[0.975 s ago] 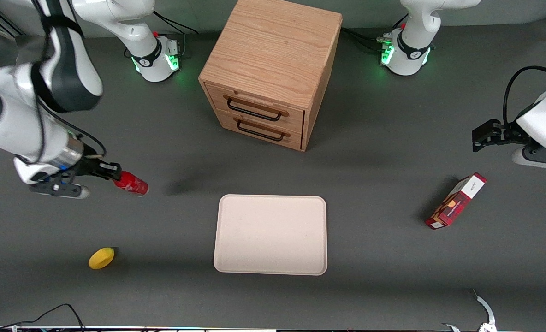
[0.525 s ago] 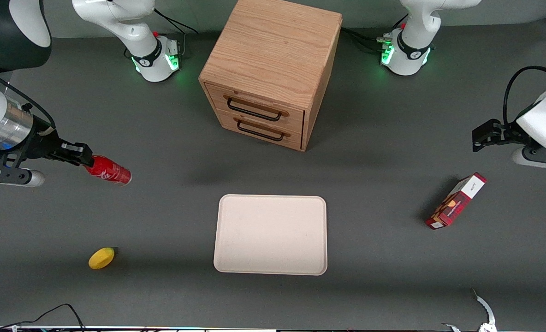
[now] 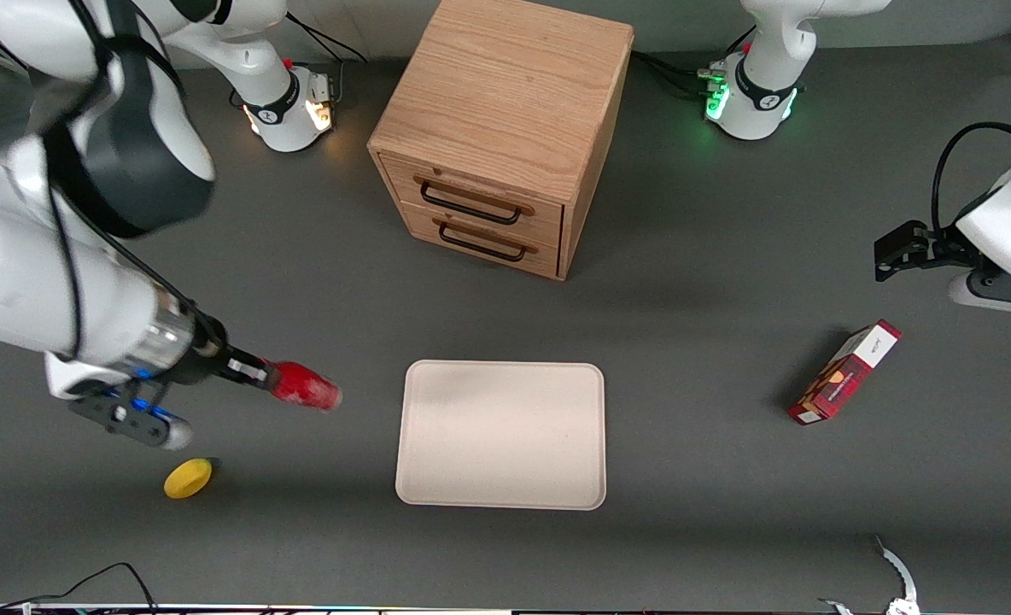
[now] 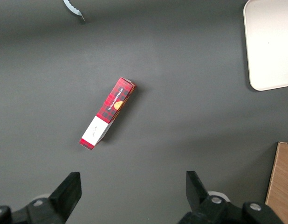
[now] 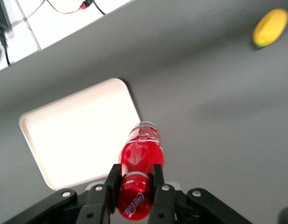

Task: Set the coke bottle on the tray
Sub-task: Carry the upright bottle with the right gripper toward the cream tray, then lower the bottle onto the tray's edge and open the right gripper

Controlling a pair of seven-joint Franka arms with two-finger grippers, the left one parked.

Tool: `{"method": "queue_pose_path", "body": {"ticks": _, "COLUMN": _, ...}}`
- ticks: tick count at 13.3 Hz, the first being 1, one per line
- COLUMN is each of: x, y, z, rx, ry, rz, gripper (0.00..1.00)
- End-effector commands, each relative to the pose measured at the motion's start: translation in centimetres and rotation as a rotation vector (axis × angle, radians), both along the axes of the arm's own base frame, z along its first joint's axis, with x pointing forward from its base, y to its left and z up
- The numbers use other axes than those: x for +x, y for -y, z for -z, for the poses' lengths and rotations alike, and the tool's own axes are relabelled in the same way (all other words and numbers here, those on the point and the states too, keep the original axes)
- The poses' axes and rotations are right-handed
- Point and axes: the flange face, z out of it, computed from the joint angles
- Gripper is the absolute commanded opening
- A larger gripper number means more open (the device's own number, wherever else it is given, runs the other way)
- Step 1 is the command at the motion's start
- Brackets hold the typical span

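Observation:
My right gripper (image 3: 254, 373) is shut on the neck end of the small red coke bottle (image 3: 305, 388), which sticks out sideways above the table, beside the cream-beige tray's (image 3: 501, 434) edge toward the working arm's end. In the right wrist view the gripper (image 5: 133, 183) clamps the bottle (image 5: 140, 154) just below its red cap, with the bottle's base pointing at the tray (image 5: 78, 130). The bottle hangs over dark table beside the tray's rim. The tray lies flat and bare in front of the drawer cabinet.
A wooden two-drawer cabinet (image 3: 501, 128) stands farther from the front camera than the tray. A yellow lemon-like fruit (image 3: 188, 477) lies nearer the front camera than the gripper. A red-and-white box (image 3: 844, 372) lies toward the parked arm's end, also in the left wrist view (image 4: 107, 113).
The right arm swung away toward its end of the table, then came back; now the bottle is lower in the front view and much closer to the tray's edge. The grip stays shut.

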Motion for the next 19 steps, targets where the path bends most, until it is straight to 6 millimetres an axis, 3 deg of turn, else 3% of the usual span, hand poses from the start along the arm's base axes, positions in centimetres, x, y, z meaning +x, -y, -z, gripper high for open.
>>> {"method": "queue_pose_path", "body": {"ticks": 1, "x": 2.7, "y": -2.5, "z": 4.5, "rx": 0.032, "ry": 0.04, "rz": 0.135, "gripper": 0.0}}
{"method": "queue_pose_path", "body": {"ticks": 4, "x": 3.8, "y": -5.4, "z": 10.0, "rx": 0.015, "ry": 0.067, "rz": 0.195, "gripper": 0.0}}
{"method": "queue_pose_path", "body": {"ticks": 8, "x": 4.0, "y": -8.0, "z": 15.2, "rx": -0.005, "ry": 0.072, "rz": 0.234, "gripper": 0.0}}
{"method": "queue_pose_path", "body": {"ticks": 11, "x": 3.8, "y": -9.2, "z": 17.6, "rx": -0.02, "ry": 0.068, "rz": 0.244, "gripper": 0.0}}
{"method": "queue_pose_path", "body": {"ticks": 15, "x": 3.9, "y": -9.3, "z": 18.6, "rx": -0.025, "ry": 0.072, "rz": 0.242, "gripper": 0.0}}
{"method": "queue_pose_path", "body": {"ticks": 16, "x": 4.0, "y": -9.2, "z": 18.8, "rx": -0.023, "ry": 0.074, "rz": 0.243, "gripper": 0.45}}
{"method": "queue_pose_path", "body": {"ticks": 17, "x": 4.0, "y": -9.2, "z": 18.9, "rx": -0.025, "ry": 0.076, "rz": 0.239, "gripper": 0.99}}
{"method": "queue_pose_path", "body": {"ticks": 19, "x": 4.0, "y": -9.0, "z": 18.3, "rx": -0.021, "ry": 0.074, "rz": 0.237, "gripper": 1.0}}
